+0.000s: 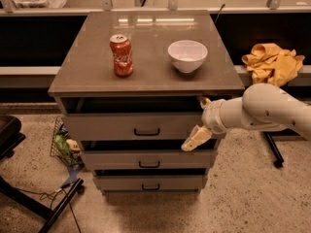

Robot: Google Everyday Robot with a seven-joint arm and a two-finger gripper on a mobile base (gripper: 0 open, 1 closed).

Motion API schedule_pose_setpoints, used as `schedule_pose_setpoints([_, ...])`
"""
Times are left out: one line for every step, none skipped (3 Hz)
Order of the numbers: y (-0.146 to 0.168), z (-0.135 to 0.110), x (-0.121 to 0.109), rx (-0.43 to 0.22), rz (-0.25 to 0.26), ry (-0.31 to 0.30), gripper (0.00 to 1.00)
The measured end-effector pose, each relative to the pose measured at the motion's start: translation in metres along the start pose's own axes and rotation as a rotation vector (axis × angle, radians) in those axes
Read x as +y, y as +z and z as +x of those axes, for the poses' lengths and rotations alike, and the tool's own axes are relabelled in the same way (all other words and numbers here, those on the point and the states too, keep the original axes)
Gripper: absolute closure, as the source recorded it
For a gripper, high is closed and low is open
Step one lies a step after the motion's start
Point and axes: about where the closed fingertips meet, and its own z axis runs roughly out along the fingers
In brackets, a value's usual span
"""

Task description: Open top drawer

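Observation:
The top drawer (116,126) is the widest grey front with a small dark bar handle (146,131), right under the cabinet top. A dark gap shows above its panel, and the panel stands a little forward of the cabinet frame. My gripper (199,121) is at the right end of this drawer front, on the white arm (262,109) that reaches in from the right. Its two tan fingers are spread apart. One fingertip (204,101) is by the panel's top edge and the other (193,141) by its bottom edge. It holds nothing.
A red cola can (121,55) and a white bowl (187,55) stand on the cabinet top (146,76). Two narrower drawers (146,160) sit below. A yellow cloth (272,62) lies on the ledge at right. A dark chair base (29,198) and a wire basket (65,147) are at left.

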Motion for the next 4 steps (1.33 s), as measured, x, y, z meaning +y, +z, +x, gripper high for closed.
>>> schedule_pose_setpoints([0.013,0.002,0.004,0.01,-0.017,-0.007,0.0])
schedule_pose_setpoints([0.034,0.011,0.01,0.004,-0.05,0.004,0.0])
schedule_pose_setpoints([0.038,0.012,0.012,0.003,-0.057,0.006,0.14])
schedule_pose_setpoints([0.04,0.011,0.013,0.002,-0.06,0.005,0.37])
